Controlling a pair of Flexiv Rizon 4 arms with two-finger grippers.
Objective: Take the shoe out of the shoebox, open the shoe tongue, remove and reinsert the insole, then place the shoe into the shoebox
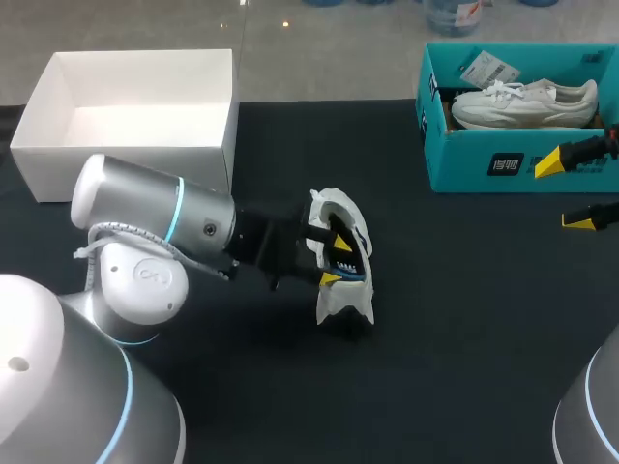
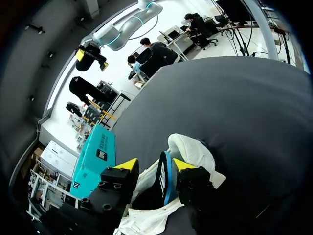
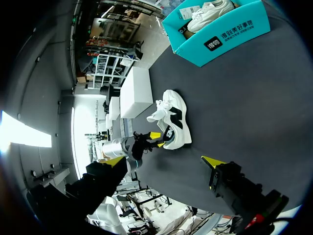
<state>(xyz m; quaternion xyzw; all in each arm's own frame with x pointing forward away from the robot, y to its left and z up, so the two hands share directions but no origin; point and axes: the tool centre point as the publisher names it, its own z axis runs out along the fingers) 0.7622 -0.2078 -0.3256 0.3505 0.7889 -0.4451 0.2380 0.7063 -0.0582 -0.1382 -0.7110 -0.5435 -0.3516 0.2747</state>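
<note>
A white shoe (image 1: 350,224) lies on the black table, opening towards my left arm; the right wrist view shows the shoe (image 3: 175,122) upright on its sole. My left gripper (image 1: 336,261) is pushed into the shoe's opening. In the left wrist view a black insole with a blue edge (image 2: 164,177) stands on edge between the fingers of the left gripper (image 2: 155,164). The insole rests by one finger, and a gap separates it from the other. My right gripper (image 1: 566,191) hangs open and empty in front of the teal shoebox (image 1: 464,164). The right gripper (image 3: 163,160) is far from the shoe.
The teal shoebox (image 3: 220,34) at the back right holds a second white shoe (image 1: 527,101). An open white box (image 1: 116,169) stands at the back left. Bare black table (image 1: 464,319) spreads in front of and to the right of the shoe.
</note>
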